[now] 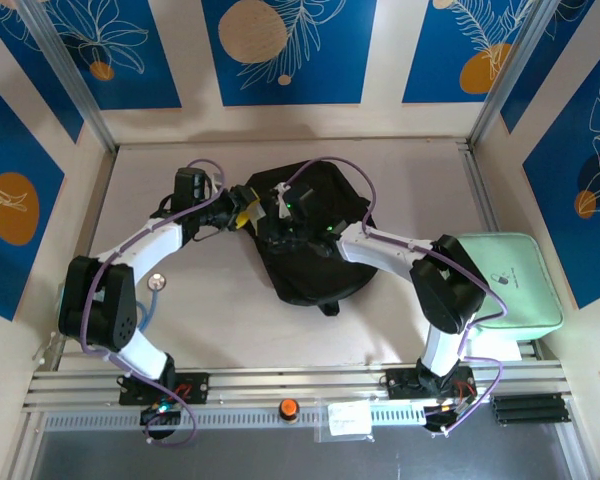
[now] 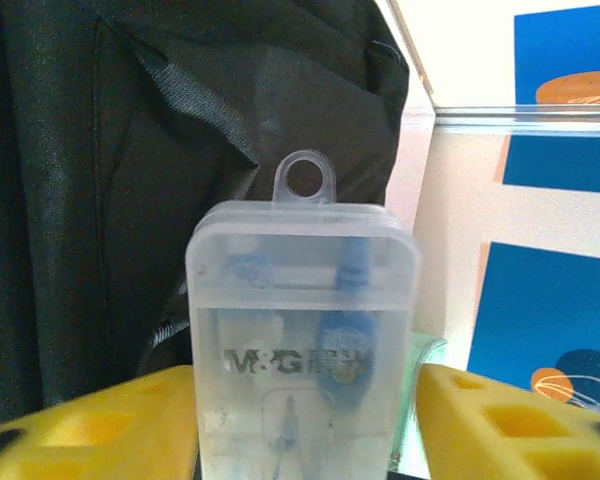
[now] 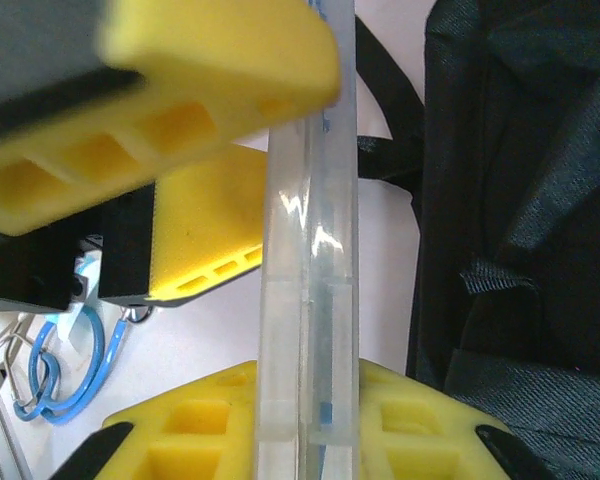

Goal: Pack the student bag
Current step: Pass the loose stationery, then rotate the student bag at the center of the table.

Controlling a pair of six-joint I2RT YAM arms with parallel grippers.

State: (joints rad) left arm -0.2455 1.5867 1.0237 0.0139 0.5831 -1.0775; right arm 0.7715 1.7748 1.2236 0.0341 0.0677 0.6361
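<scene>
Black and soft, the student bag (image 1: 315, 270) lies flat on the pale table (image 1: 400, 175), about midway across and toward the far side, with a strap end poking out at its near edge. Both arms reach in over its left shoulder, where their tools meet on one object: a translucent plastic case (image 2: 300, 330) stamped "M&G", with a round hang loop (image 2: 305, 180) at its top and blue items dimly visible inside.

The left gripper (image 2: 305, 430) has its yellow pads (image 2: 90, 430) parted on either side of the case's broad face. One pad is against the plastic and a thin gap shows beside the other, so the jaws are loose around the case rather than clamped. From the left wrist, dark backpack fabric rises directly behind the case.

The right gripper (image 3: 305, 430) meets the case edge-on. Its two yellow pads (image 3: 180, 430) press against opposite flat faces of the case with no gap on either side, a closed grip. From the right wrist, the bag's folds sit just to the right of the case.

A mint-green zip case (image 1: 505, 280) rests at the table's right edge, well apart from the bag. A looped blue cord (image 3: 75, 375) lies on the table on the left.
</scene>
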